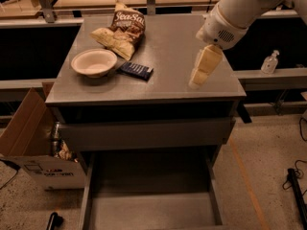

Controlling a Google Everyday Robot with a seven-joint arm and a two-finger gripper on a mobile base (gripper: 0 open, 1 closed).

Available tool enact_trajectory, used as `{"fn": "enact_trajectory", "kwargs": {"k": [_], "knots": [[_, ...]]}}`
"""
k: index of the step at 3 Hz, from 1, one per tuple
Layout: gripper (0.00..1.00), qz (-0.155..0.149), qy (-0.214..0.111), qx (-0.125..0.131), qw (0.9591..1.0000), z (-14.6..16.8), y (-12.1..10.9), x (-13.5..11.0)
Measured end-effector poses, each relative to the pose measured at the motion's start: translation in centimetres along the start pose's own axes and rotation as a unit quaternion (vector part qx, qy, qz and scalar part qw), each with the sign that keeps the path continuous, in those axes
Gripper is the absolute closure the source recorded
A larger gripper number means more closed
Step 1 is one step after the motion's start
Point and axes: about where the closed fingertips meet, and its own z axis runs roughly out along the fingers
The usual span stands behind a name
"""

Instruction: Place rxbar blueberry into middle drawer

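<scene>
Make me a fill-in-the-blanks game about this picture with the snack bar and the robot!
The rxbar blueberry lies on the cabinet top beside the white ____.
The middle drawer stands ____, not shut.
The gripper hovers above the cabinet top, on the picture's ____ side.
Missing words: bowl, open, right.

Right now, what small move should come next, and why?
Probably move the gripper across toward the rxbar blueberry: it hangs over the right side of the cabinet top, apart from the bar, which lies beside the bowl. The middle drawer already stands open.
</scene>
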Motion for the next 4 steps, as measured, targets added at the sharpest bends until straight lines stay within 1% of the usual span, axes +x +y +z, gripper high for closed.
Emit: {"fn": "enact_trajectory", "kwargs": {"k": [1, 2, 3, 4], "knots": [[0.0, -0.008, -0.028, -0.025, 0.9993, 1.4, 0.1, -1.8], [0.0, -0.004, -0.115, -0.055, 0.9919, 5.0, -0.8, -7.7], [0.0, 0.013, -0.156, -0.06, 0.9858, 7.8, -1.4, -11.0], [0.0, 0.036, -0.153, -0.045, 0.9866, 11.2, -2.4, -11.8]]}}
